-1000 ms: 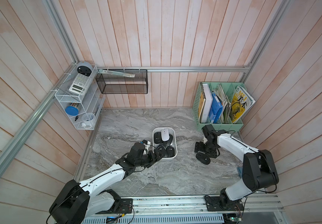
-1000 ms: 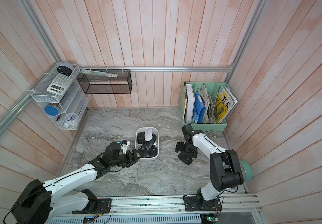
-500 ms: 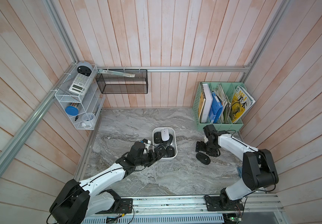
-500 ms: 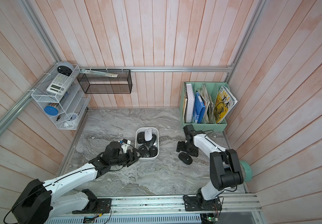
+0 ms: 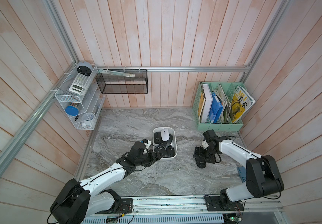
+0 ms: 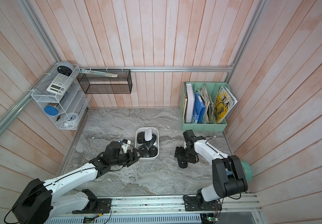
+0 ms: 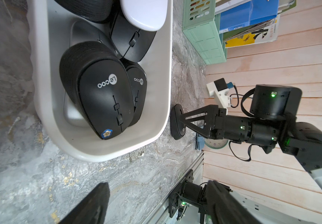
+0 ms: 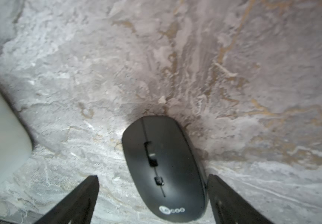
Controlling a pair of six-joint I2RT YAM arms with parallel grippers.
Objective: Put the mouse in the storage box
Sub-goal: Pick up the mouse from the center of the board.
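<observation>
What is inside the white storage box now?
The storage box holds several black mice and one white mouse lying on top. Its floor beneath them is mostly covered.

Mint-green file organizer (image 5: 220,126), books and magazines inside, far right corner of grey marbled desk (image 5: 133,120). Black wire-mesh basket (image 5: 121,85), back wall. White wire rack (image 5: 67,97), left wall: calculator (image 5: 79,84), blue-lidded jar (image 5: 71,111).

The mouse (image 5: 201,164) is black, a low oval with a scroll wheel and a white logo on its back. It lies flat, top up, outside the storage box (image 5: 165,159), apart from its right long side. The storage box is white with rounded corners and low walls. It stands upright and open, packed with black mice (image 5: 170,151) and one white mouse (image 5: 164,134).
</observation>
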